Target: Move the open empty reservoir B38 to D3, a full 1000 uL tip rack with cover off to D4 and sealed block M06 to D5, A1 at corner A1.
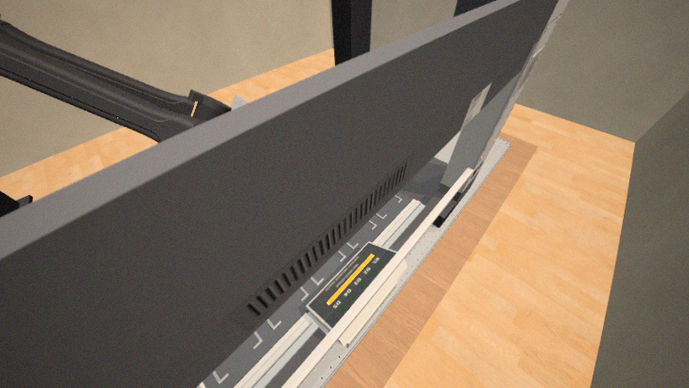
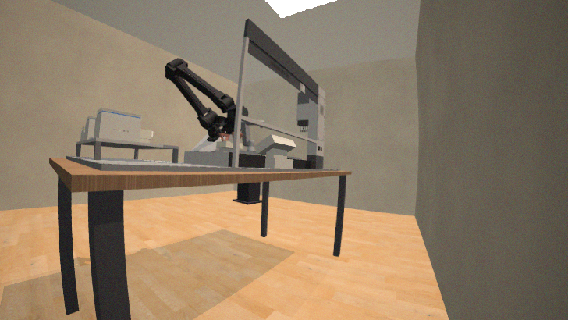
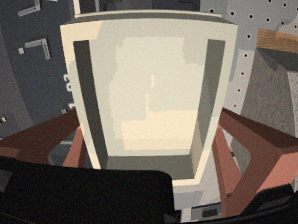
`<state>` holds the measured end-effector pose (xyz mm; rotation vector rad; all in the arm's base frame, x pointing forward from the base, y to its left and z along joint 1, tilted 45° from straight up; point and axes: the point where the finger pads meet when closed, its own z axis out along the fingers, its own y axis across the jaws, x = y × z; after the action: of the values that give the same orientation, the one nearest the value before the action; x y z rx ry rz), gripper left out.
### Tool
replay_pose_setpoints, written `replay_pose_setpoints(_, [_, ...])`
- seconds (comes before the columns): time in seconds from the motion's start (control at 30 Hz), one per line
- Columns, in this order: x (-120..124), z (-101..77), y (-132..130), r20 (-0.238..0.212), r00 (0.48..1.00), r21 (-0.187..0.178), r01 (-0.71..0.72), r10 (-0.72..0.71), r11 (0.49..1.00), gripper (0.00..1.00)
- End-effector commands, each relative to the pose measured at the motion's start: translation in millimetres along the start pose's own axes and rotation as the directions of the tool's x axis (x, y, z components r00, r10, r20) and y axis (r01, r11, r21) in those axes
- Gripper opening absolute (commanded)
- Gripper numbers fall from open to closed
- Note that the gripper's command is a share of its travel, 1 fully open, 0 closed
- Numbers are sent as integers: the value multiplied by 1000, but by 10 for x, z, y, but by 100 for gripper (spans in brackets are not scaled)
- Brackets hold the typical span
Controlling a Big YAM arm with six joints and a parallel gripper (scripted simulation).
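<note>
In the wrist view my gripper [image 3: 149, 110] is shut on the cream one-well reservoir [image 3: 149, 96]. Its reddish fingers press on the two long sides. The well is open and looks empty. I cannot tell whether the reservoir touches the deck. In the exterior view the gripper [image 2: 222, 136] hangs low over the deck, just left of the frame post. The reservoir's label is hidden.
The SHELF [image 2: 127, 144] with pale boxes [image 2: 117, 125] stands at the table's left. A tall frame with a dark top panel [image 1: 240, 192] spans the deck and hides most of it in the top view. A dark position plate with a yellow bar [image 1: 349, 287] lies by the deck's edge.
</note>
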<state>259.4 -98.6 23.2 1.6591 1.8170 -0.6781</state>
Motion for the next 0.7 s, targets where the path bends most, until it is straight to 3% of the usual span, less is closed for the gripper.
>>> replay_pose_setpoints(0.0, [-61, -163, 180, 3, 999, -40, -37, 37, 999, 0])
replay_pose_setpoints(0.67, [-55, -483, 186, -4, 999, -43, -40, 40, 998, 0])
